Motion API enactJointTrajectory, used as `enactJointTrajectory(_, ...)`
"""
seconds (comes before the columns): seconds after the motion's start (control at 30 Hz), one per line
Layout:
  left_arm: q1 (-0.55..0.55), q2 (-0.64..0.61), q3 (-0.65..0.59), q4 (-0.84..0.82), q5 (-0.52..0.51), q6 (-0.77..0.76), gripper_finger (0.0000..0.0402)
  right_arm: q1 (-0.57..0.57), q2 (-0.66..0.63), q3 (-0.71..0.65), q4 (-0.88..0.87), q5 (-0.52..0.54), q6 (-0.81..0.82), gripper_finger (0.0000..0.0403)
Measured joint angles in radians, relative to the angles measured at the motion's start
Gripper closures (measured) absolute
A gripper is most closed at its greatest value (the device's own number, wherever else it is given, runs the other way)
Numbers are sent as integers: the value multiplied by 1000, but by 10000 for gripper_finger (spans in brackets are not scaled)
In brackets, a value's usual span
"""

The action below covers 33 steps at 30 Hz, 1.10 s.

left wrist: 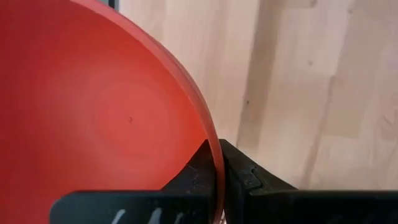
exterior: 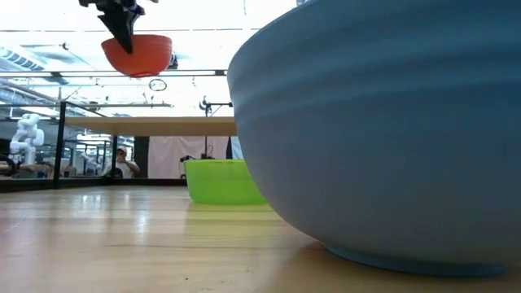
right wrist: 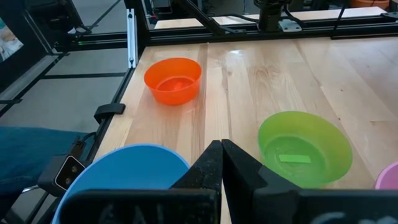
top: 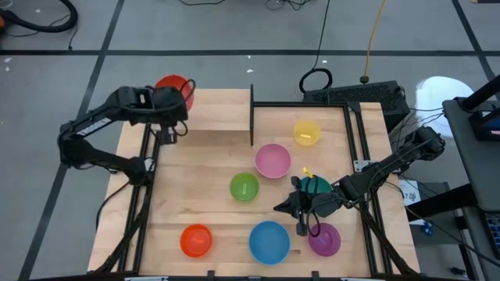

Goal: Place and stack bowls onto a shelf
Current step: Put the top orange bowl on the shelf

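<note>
Okay, your left gripper is pinched tight on the red bowl's rim above the shelf; right gripper shut, empty.

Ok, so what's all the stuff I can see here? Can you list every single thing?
red bowl: one, red, held up in the air by its rim, over the shelf's left end
shelf: one, light wood with black posts, far side of the table
yellow bowl: one, yellow, right of the shelf
pink bowl: one, pink, table middle
green bowl: one, green, table middle
teal bowl: one, teal, partly hidden under the right arm
orange bowl: one, orange, near edge, left
blue bowl: one, blue, near edge, middle
purple bowl: one, purple, near edge, right
left gripper: shut on the red bowl
right gripper: shut, empty, above the table
</note>
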Motion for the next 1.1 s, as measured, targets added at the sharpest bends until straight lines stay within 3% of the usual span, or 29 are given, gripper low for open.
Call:
enactJointTrajectory(0.17, 73, 0, -22, 25, 6, 3, 375, 0, 0, 0, 0, 2, 0, 403)
enactJointTrajectory(0.47, 125, 0, -119, 89, 8, 17, 394, 0, 0, 0, 0, 2, -2, 403)
enactJointTrajectory(0.7, 163, 0, -202, 169, 2, 59, 370, 0, 0, 0, 0, 2, -1, 403)
enactJointTrajectory(1.1, 242, 0, -303, 189, 24, 58, 367, 0, 0, 0, 0, 2, 4, 403)
